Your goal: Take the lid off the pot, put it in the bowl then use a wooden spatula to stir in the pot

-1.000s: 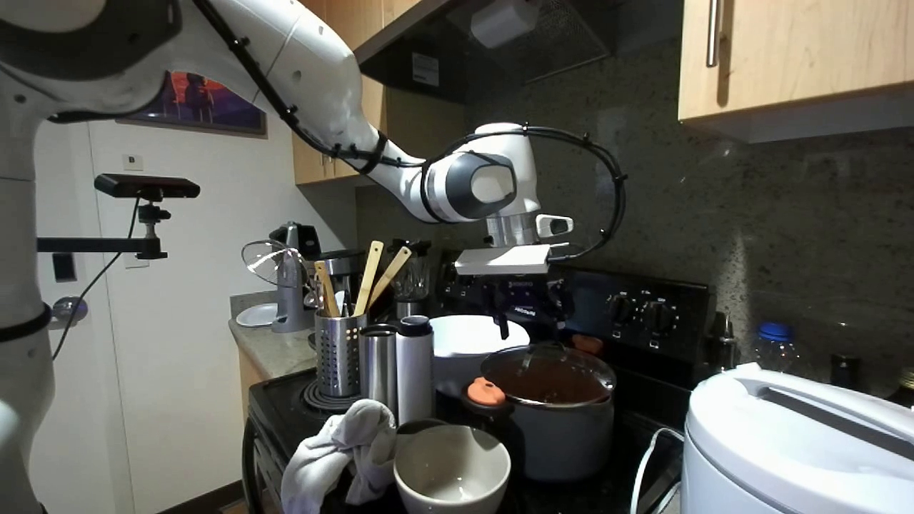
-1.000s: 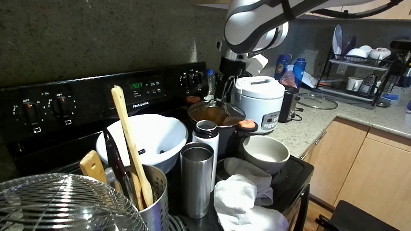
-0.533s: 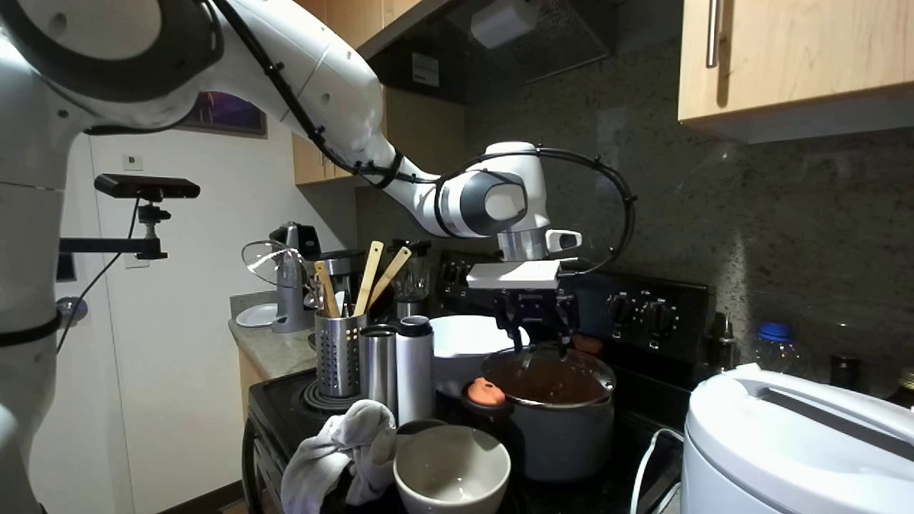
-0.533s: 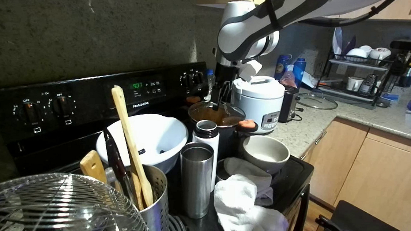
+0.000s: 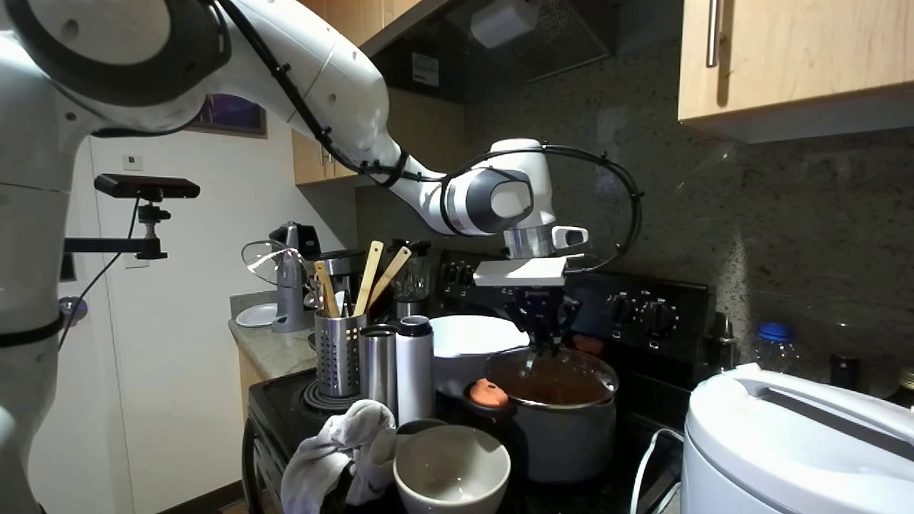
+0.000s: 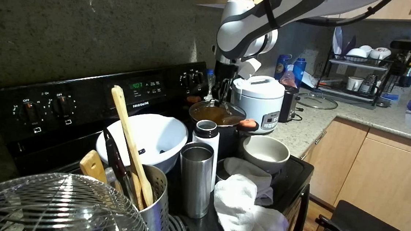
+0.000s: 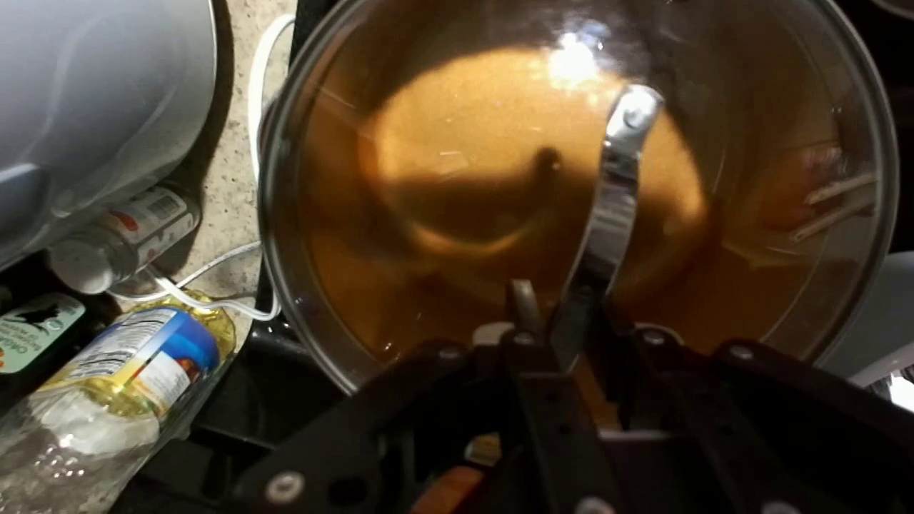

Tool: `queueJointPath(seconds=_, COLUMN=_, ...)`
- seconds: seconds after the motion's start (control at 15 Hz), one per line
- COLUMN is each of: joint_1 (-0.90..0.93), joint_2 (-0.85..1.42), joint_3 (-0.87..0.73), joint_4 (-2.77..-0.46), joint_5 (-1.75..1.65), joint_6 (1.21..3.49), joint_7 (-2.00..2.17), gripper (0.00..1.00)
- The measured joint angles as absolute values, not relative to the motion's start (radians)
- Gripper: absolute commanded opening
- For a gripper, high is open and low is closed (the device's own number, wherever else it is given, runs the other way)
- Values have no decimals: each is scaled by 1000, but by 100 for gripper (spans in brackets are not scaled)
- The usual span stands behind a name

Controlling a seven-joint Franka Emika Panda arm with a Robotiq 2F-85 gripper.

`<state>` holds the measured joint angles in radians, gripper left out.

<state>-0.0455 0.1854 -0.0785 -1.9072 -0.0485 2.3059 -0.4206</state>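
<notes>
Black stovetop (image 5: 282, 400): pincer (image 7: 569, 332) clenched on the lid (image 7: 493, 207)

The clear lid sits on the grey pot (image 5: 568, 446), gripped by its curved metal handle (image 7: 615, 203). A beige bowl (image 5: 428, 457) stands just beside the pot; wooden utensils (image 5: 368, 278) lean in a perforated steel holder (image 5: 340, 357).

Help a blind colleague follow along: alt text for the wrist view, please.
The black gripper, at the bottom, appears closed on the metal handle of a round clear lid, with orange-brown showing through. At left are a pale rounded appliance, a small jar and a clear labelled bottle.
</notes>
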Motion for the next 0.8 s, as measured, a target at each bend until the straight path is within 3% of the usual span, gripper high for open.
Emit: queueJointPath(seconds=0.8, joint_1=-48, joint_2=153, joint_3=-62, joint_4=-1866, joint_5=-41, joint_6=2218, joint_7=-418, gripper=5)
